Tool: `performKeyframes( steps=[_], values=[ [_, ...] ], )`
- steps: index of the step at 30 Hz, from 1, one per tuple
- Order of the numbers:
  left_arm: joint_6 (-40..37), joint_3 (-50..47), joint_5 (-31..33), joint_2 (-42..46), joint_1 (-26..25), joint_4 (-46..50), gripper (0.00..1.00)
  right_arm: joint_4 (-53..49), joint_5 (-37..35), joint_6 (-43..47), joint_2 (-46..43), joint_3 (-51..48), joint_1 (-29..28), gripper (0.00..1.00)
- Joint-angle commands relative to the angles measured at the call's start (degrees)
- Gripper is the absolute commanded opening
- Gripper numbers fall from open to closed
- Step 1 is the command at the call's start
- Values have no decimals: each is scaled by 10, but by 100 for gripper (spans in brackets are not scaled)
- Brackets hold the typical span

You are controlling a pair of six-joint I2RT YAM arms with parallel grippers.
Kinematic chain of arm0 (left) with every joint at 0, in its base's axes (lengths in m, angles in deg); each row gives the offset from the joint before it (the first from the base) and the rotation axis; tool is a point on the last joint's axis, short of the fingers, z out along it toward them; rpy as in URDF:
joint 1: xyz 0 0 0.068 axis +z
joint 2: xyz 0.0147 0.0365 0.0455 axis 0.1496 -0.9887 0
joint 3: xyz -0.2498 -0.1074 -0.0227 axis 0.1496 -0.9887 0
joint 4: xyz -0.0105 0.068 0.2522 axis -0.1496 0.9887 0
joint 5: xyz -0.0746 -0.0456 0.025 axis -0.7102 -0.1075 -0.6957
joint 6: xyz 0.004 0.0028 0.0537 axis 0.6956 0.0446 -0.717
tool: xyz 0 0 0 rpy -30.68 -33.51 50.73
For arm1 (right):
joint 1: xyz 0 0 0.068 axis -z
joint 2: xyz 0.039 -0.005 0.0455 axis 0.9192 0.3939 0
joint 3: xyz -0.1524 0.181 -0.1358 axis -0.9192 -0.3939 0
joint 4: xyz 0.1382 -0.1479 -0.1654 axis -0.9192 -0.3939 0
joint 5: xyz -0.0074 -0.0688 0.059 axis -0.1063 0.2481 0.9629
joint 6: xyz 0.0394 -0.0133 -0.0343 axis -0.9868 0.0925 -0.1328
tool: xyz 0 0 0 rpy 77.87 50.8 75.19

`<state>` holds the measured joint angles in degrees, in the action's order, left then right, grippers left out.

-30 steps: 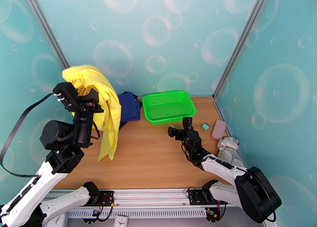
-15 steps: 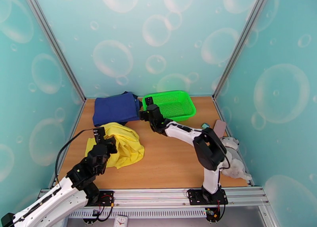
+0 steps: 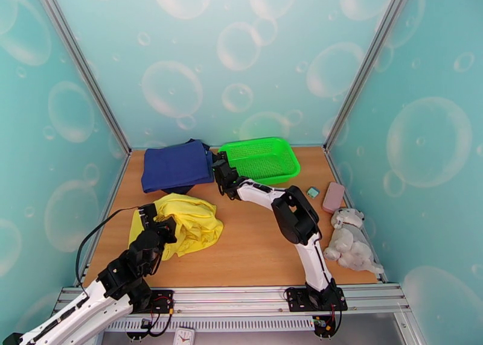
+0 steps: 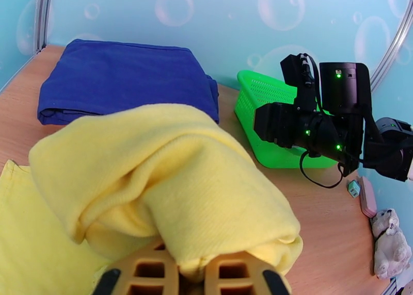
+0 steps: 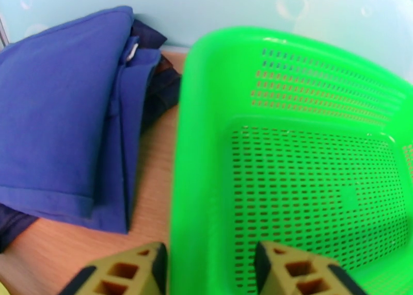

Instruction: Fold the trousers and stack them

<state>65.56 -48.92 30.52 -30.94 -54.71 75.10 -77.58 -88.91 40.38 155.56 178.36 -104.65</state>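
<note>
the table (image 3: 259, 250) is taken up at its far left by a folded navy cloth (image 3: 175, 165), with the trousers (image 3: 187, 222) laid in a bunched yellow heap just in front of it, near the left edge. a second ago the trousers were held high and hanging long. now they are lowered onto the wood, crumpled rather than flat, so no fold can be counted as made and spreading is judged to be needed first. a roll of the yellow cloth is pinched tight in the left gripper (image 4: 188, 275).

the basket (image 3: 288, 162) is set at the far middle, just beside the navy cloth. the right gripper (image 5: 211, 270) has been swung across from the right side and is now placed astride the basket's left rim, one finger outside and one inside. its jaws have been narrowed from wide, though whether the rim is already clamped cannot be told from the wrist view. the basket is probably about to be shifted (perhaps to free room for folding).

a plush toy (image 3: 350, 240), a pink case (image 3: 333, 196) and a teal block (image 3: 313, 192) are left at the right edge.

no brand, label or writing can be read anywhere.
</note>
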Motion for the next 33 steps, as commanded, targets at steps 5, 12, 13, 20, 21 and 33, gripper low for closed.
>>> performKeyframes(
  steps=[5,12,13,20,21,33],
  values=[
    [-12,4,-43,-23,-7,-76,0,17,52,12,-38,-79,64,31],
    [-29,17,-79,-77,-21,-122,0,45,118,56,-65,-116,155,30],
    [-31,18,-76,-86,-23,-129,0,51,129,70,-63,-112,165,29],
    [-39,26,-73,-123,-41,-157,0,0,195,131,-8,2,218,29],
    [-42,29,-72,-126,-42,-158,0,-9,203,135,1,20,221,29],
    [-181,125,-97,-291,-50,-215,0,6,198,136,-15,22,217,76]
  ],
)
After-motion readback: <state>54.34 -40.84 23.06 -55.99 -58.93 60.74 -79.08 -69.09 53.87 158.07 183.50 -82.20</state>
